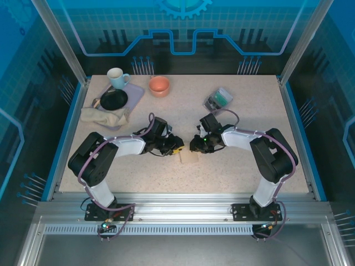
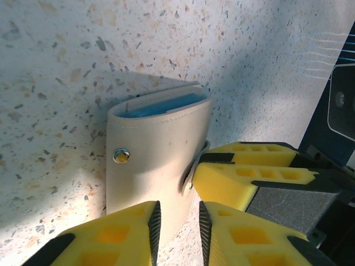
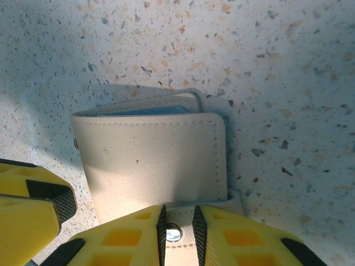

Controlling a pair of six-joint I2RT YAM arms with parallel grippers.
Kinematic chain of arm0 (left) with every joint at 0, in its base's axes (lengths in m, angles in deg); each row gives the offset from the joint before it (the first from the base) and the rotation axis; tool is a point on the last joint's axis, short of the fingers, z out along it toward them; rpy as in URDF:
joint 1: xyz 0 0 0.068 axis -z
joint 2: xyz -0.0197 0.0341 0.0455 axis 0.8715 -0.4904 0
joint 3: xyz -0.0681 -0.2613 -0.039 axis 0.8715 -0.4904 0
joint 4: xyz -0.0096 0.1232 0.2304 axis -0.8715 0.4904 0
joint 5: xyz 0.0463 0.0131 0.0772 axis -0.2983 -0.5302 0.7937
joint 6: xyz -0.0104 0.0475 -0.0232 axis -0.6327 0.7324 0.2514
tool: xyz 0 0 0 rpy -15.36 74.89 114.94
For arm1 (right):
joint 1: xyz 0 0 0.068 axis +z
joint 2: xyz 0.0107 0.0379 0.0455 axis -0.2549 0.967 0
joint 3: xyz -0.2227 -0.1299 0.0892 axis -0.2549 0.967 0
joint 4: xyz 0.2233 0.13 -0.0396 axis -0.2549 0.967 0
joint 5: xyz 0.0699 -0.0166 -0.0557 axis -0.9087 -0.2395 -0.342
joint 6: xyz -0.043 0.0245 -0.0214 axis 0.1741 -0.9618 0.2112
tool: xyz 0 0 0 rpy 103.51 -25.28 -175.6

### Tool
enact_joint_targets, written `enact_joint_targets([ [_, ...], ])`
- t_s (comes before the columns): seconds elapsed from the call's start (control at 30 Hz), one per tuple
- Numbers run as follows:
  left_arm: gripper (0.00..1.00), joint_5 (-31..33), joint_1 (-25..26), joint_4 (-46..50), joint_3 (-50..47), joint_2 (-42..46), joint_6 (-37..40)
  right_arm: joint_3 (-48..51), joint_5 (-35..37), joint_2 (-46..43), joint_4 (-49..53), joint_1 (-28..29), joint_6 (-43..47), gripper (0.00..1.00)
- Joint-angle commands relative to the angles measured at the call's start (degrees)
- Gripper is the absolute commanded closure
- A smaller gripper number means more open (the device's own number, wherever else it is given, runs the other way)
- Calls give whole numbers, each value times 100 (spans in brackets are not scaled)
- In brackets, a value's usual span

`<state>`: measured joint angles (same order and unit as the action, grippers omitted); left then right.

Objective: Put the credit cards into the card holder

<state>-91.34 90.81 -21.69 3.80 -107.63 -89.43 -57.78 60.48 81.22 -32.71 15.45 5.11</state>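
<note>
The beige card holder [image 1: 189, 157] [image 2: 155, 166] [image 3: 150, 160] stands folded on the speckled surface [image 2: 66, 66], near its middle. A metal snap stud [image 2: 120, 155] sits on its outer face. Teal credit cards [image 2: 161, 108] [image 3: 150, 111] are tucked inside, only their edges peeking from the open end.

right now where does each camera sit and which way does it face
Top external: above and behind the bases, looking down at the table; left arm and right arm show.
Left wrist: on the left arm, facing down; left end effector at bottom.
Right wrist: on the right arm, facing down; right end effector at bottom.
Shared: both wrist views see the card holder, credit cards inside.
</note>
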Motion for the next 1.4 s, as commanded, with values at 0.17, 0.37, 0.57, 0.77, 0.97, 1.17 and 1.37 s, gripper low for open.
enact_joint_targets([
  [0.17, 55, 377, 17, 854, 111, 187, 347, 113, 221, 131, 321, -29, -83, 76],
  [0.37, 55, 239, 26, 503, 163, -194, 196, 96, 236, 138, 309, -14, -100, 76],
  [0.57, 62, 129, 99, -56, 93, -377, -8, 131, 240, 148, 303, -16, -109, 76],
  [0.77, 80, -28, 129, -431, 69, -399, -103, 149, 273, 104, 331, -16, -115, 75],
  [0.97, 100, 61, 129, -368, -10, -32, 32, -32, 306, 24, 494, -15, -44, 74],
  [1.17, 100, 116, 125, -174, -9, 279, 248, -363, 763, -282, 999, 59, 212, 71],
  [1.37, 100, 89, 124, -115, 40, 283, 271, -526, 791, -342, 1050, 251, 398, 64],
])
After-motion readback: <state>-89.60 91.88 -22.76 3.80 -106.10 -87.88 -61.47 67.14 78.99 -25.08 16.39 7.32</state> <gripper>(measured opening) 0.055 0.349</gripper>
